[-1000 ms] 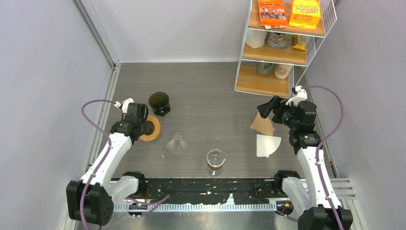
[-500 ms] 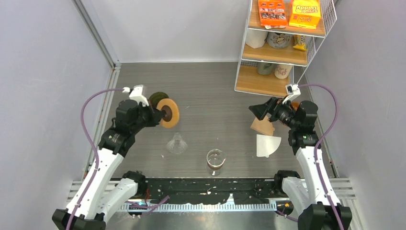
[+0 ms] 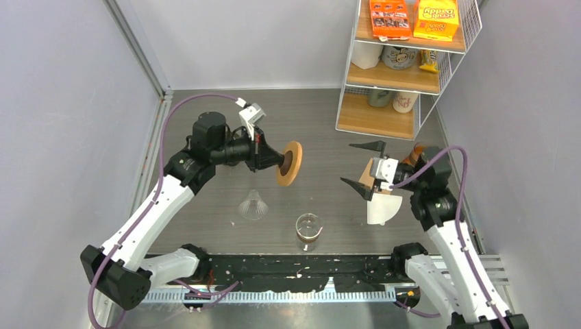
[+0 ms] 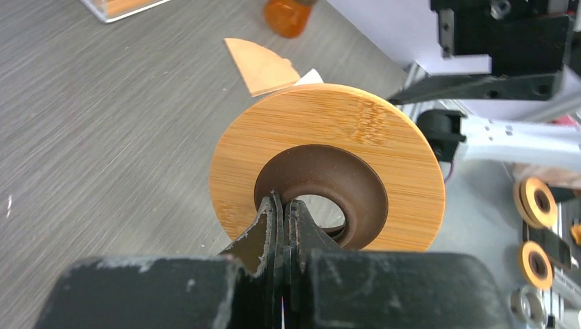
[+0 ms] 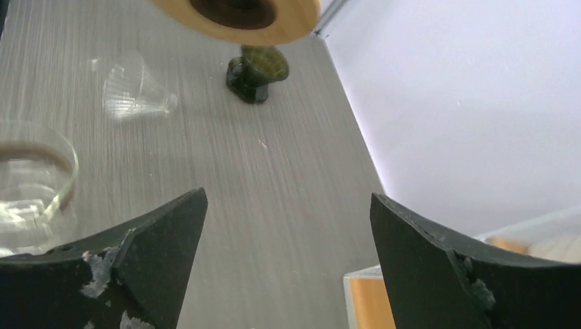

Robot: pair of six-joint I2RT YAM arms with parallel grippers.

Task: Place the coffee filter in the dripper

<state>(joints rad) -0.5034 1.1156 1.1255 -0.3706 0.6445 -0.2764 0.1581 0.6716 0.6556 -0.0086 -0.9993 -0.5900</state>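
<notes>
Right of centre on the table: two coffee filters lie flat and touching, a brown filter [image 4: 260, 65] and a white filter [image 3: 380, 209].
Dripper: one clear ribbed cone [image 3: 253, 205], on its side left of centre, well apart from the filters; I judge this to be the dripper.
Right gripper [image 3: 347, 163]: jaws wide apart and empty, raised, pointing left across the table.
Key relation: the filters sit beneath and behind its fingertips, so the right arm is much nearer them and would need to tip down and draw back.
Left gripper [image 4: 281, 212]: clamped on the inner lip of one wooden ring [image 3: 290, 163], held in the air.
Others: one glass server [image 3: 308, 229], one dark cup [image 5: 257, 68].
</notes>
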